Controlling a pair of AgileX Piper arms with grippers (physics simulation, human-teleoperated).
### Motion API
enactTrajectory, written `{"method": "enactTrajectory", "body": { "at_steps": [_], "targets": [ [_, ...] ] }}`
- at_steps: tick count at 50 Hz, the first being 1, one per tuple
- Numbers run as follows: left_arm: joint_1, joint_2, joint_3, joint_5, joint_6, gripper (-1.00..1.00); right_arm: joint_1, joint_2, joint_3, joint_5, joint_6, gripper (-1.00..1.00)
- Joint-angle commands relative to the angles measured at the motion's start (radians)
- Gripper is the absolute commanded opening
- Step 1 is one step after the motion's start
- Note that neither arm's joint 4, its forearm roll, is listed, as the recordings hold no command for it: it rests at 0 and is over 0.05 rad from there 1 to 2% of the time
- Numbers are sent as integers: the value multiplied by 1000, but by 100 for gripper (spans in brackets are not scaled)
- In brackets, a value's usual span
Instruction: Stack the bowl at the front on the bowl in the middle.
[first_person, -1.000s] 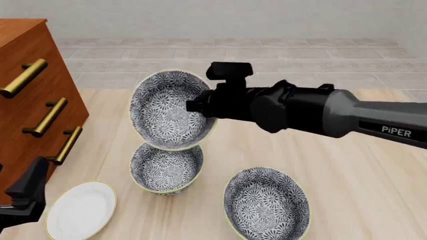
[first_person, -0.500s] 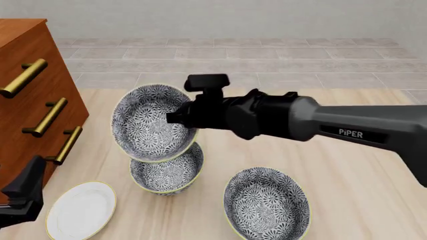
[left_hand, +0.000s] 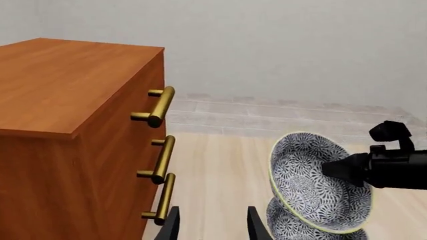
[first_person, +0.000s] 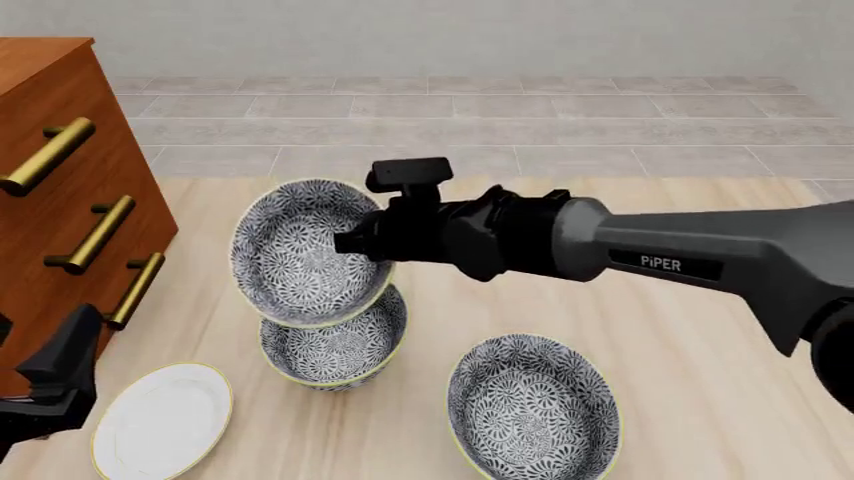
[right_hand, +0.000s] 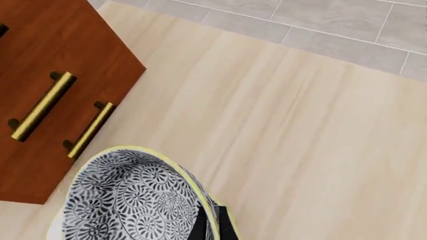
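My right gripper (first_person: 358, 240) is shut on the rim of the bowl at the front (first_person: 300, 255), a blue-grey floral bowl with a pale-yellow rim. The bowl hangs in the air, tipped steeply toward the camera. The wrist view shows my right gripper (right_hand: 212, 227) pinching the bowl's (right_hand: 127, 200) edge. Directly below stands the bowl in the middle (first_person: 331, 348), upright on the table and partly covered by the held one. Held bowl (left_hand: 310, 185) and lower bowl (left_hand: 293, 227) nearly touch. My left gripper (first_person: 47, 385) waits open and empty near the table's front left corner.
A third floral bowl (first_person: 534, 405) stands at the front right. A flat white plate (first_person: 160, 420) lies at the front left, beside my left gripper. A wooden dresser (first_person: 67, 180) with brass handles (first_person: 100, 235) fills the left side.
The right arm has carried the bowl to the left and a little down, so it now hangs over the bowl on the table. The left gripper has barely shifted.
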Motion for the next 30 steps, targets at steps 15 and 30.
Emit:
{"method": "enactTrajectory", "body": {
  "at_steps": [15, 30],
  "targets": [
    [21, -46, 38, 8, 30, 100, 4, 6, 41, 2, -12, -100],
    [19, -200, 52, 145, 54, 100, 6, 14, 73, -14, -17, -100]
  ]
}}
